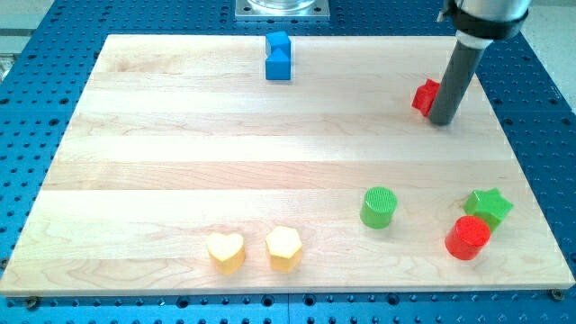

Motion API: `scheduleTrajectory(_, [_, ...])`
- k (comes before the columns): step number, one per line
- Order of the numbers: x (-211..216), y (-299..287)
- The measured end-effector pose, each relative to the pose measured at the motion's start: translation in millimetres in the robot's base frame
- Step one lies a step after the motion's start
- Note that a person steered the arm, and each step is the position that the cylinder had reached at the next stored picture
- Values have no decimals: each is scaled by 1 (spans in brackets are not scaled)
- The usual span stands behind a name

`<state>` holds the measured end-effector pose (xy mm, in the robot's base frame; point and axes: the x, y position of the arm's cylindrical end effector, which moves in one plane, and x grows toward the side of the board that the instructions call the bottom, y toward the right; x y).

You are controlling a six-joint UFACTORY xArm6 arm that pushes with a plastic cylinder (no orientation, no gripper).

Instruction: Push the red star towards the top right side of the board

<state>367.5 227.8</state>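
I am resting my tip (440, 121) on the bench (180, 162), touching the red star (425, 96), which is sitting near the bench's upper right region, close to the right edge and partly hidden behind my rod. Measured from the star, my tip is lying at about four o'clock, just against it. I am carrying no jaws at all, only this straight rod, so nothing is opening or clamping; contact is by pushing alone. I am judging the star to be a light, stiff little block that is going to slide easily on the smooth wood, and its points are likely to make it spin if I press off-centre. To send it toward one or two o'clock, I am thinking the push wants to come from its seven o'clock side, through the middle. Elsewhere, the blue block (278, 56) is standing near the top edge, and the green cylinder (379, 207), green star (489, 206), red cylinder (468, 238), yellow heart (226, 253) and yellow hexagon (283, 248) are lying along the bottom.
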Motion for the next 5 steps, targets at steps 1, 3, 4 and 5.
scheduleTrajectory(1, [-43,17])
scheduleTrajectory(3, [-15,-6])
scheduleTrajectory(4, [-31,-43])
scheduleTrajectory(5, [-81,-41])
